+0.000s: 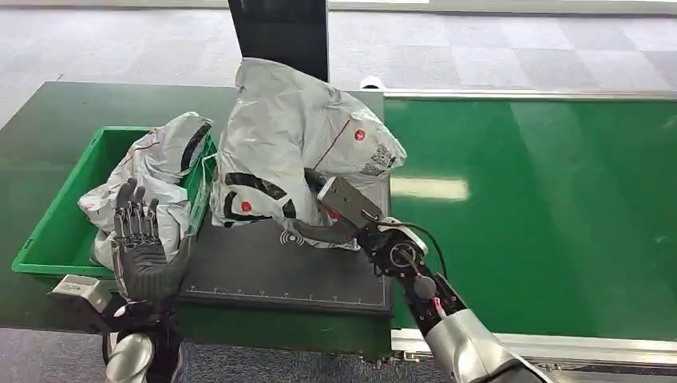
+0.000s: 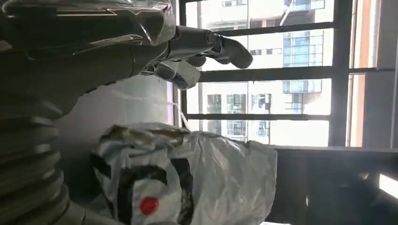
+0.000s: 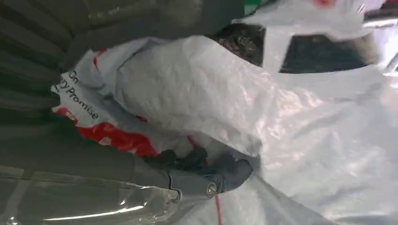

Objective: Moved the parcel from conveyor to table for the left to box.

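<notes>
I judge the transfer nearly done: the parcel (image 1: 299, 148) is off the green conveyor (image 1: 543, 207), which runs away to the outer side of my right hand (image 1: 331, 214), and it stands on the dark surface (image 1: 263, 275) directly ahead of that hand. What I still have to do is let go, because my right hand grips the lower edge of the bag; in the right wrist view the thumb and dark fingers (image 3: 187, 159) are curled into the plastic, beside a red printed strip. After that, boxing falls to my left hand (image 1: 144, 239), which is raised with its fingers apart and holds nothing, palm towards the parcel across a gap.

The green bin (image 1: 60, 215) lies just beyond my left hand and already holds another bag (image 1: 164, 163) of the same kind, heaped against its near wall.

The parcel itself is a soft white plastic mailer, crumpled and puffed, standing tall and slumping towards the bin. It carries black patches, small red dots and a printed code label on the side facing the conveyor.
</notes>
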`<state>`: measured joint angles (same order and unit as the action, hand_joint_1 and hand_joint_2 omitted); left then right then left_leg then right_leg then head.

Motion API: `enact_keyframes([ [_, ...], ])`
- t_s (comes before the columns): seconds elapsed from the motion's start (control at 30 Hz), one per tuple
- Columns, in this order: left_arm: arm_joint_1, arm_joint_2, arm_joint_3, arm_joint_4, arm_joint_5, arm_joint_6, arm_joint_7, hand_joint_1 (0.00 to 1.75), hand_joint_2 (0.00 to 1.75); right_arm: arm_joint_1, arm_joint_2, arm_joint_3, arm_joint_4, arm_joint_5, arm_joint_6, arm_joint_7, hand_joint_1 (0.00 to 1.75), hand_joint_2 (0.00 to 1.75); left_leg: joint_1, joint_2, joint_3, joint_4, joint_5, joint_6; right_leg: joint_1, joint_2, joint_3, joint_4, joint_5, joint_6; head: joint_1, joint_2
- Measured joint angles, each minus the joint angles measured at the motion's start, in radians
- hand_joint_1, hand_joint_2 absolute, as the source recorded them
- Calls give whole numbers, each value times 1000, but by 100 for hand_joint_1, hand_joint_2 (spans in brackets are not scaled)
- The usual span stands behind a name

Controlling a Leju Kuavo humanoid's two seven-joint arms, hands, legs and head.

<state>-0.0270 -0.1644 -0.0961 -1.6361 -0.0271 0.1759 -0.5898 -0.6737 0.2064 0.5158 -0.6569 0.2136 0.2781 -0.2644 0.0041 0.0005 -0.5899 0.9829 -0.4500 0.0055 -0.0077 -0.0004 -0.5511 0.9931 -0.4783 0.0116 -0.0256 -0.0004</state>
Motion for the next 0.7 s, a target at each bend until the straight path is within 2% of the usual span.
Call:
enact_keyframes([
  [0.27,-1,-5,6,-1,-19,-3,0,0,175,50,-15,35,-204,-21,-9,12,0,0,0,0,0,0,0,0,0,0,0,0,0,0,0,0],
  [0.5,-16,-11,8,-3,-110,-11,-10,0,175,134,-47,28,-471,-128,15,-7,0,0,0,0,0,0,0,0,0,0,0,0,0,0,0,0],
  [0.53,-19,-13,8,-3,-111,-11,-10,0,175,142,-50,26,-496,-130,15,-8,0,175,0,0,0,0,0,0,0,0,0,0,0,0,0,0],
  [0.7,-42,-15,0,-2,-181,-8,-4,0,175,178,-62,11,-603,-150,5,-44,0,175,0,0,0,0,0,0,0,0,-1,0,0,0,0,0],
])
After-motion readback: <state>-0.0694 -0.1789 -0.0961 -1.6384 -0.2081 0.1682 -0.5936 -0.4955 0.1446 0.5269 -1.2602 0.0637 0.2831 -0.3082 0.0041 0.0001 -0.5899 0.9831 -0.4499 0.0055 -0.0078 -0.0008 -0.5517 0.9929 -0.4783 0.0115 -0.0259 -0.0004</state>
